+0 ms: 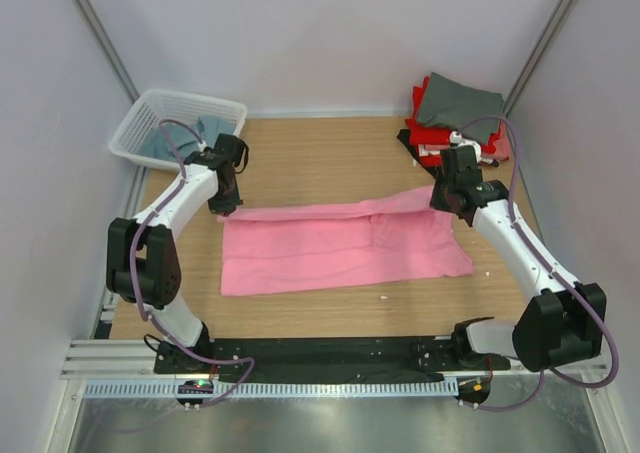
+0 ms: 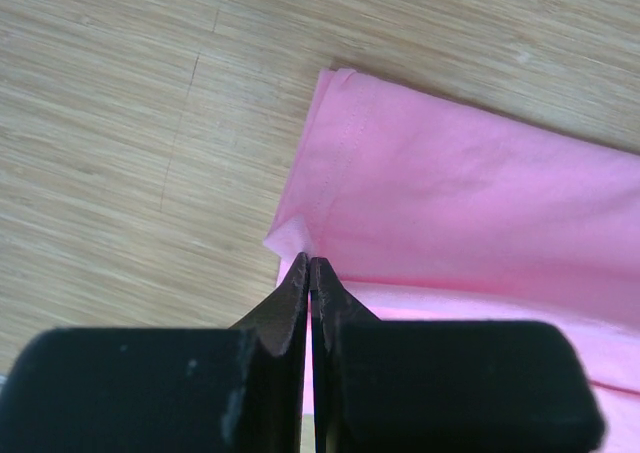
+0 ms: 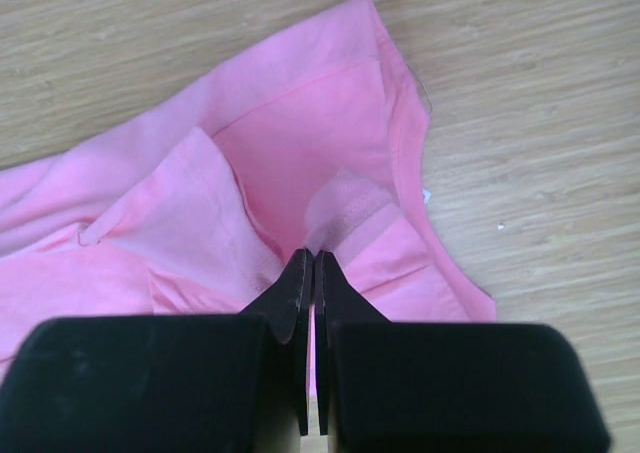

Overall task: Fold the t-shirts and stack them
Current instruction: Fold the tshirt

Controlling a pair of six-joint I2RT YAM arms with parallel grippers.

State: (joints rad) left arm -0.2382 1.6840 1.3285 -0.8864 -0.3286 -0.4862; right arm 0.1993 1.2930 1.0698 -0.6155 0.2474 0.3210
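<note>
While both arms reached over the table [image 1: 330, 158], each had cloth clamped at the far edge of the pink shirt [image 1: 340, 253]. On the left gripper [image 2: 310, 271] the fingers were pressed together on the shirt's far-left corner, with a small tuft of pink poking out past the tips. On the right gripper [image 3: 313, 265] the fingers were likewise closed, pinching a fold of pink beside the collar band at the far-right end.

The shirt lay lengthwise across the middle of the table, mostly flat. A narrow strip along its far edge was doubled over between the two grippers, and the cloth near the right one was bunched into loose folds.

Around it:
- A white basket [image 1: 137, 131] sat in the far-left corner, just behind the left wrist, with a grey-blue shirt [image 1: 205, 130] crumpled inside. The left cable [image 1: 170, 123] crossed in front of it in the top view.
- A pile sat in the far-right corner — grey shirt [image 1: 458, 101] on top, red shirt [image 1: 428, 133] under it, lower layers too hidden to tell.
- The right cable [image 1: 486, 120] looped over the pile's near side, and the right wrist covered part of it.

The basket was apart from the pink shirt — the pile sat near its far-right end.
</note>
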